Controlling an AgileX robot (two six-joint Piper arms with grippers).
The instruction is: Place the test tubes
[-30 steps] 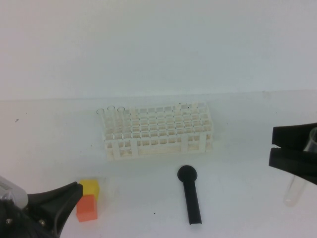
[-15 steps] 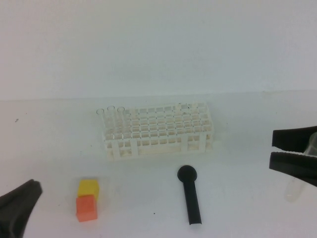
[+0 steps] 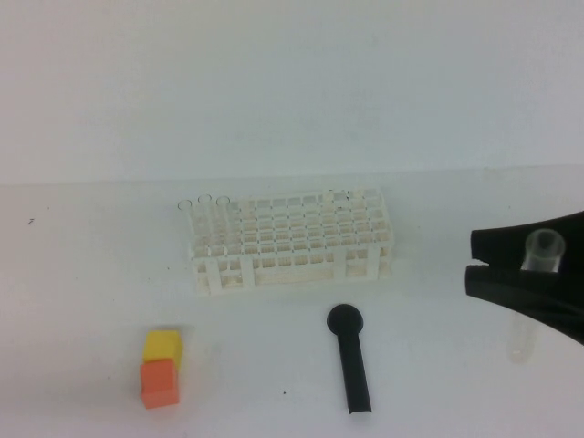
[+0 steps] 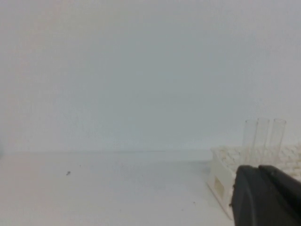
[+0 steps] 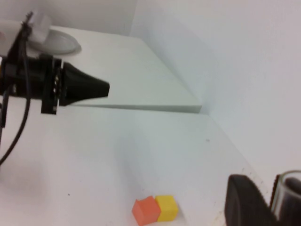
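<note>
Over the table [image 3: 91, 274], right hand [image 3: 471, 263] clasps test tube [image 3: 544, 248]; left hand [image 5: 99, 88] hovers opposite.

Scoop [image 3: 350, 358] before rack [image 3: 290, 239]; blocks [image 3: 161, 368], left gripper [image 5: 98, 88] left — tube [image 3: 545, 248] in right gripper [image 3: 474, 262] right.

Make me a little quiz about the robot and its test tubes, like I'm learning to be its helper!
1. True or false: the right gripper, at the table's right edge, is shut on a test tube.
2. What lies on the table on the robot's side of the white rack? A) a black tool B) a blue cup C) a red ball
3. Fill in: the yellow block touches the ___ block.

Key: 1 true. 2 A. 3 orange; that is the orange block.
Note: the left gripper is on the robot's left, outside the high view.
</note>
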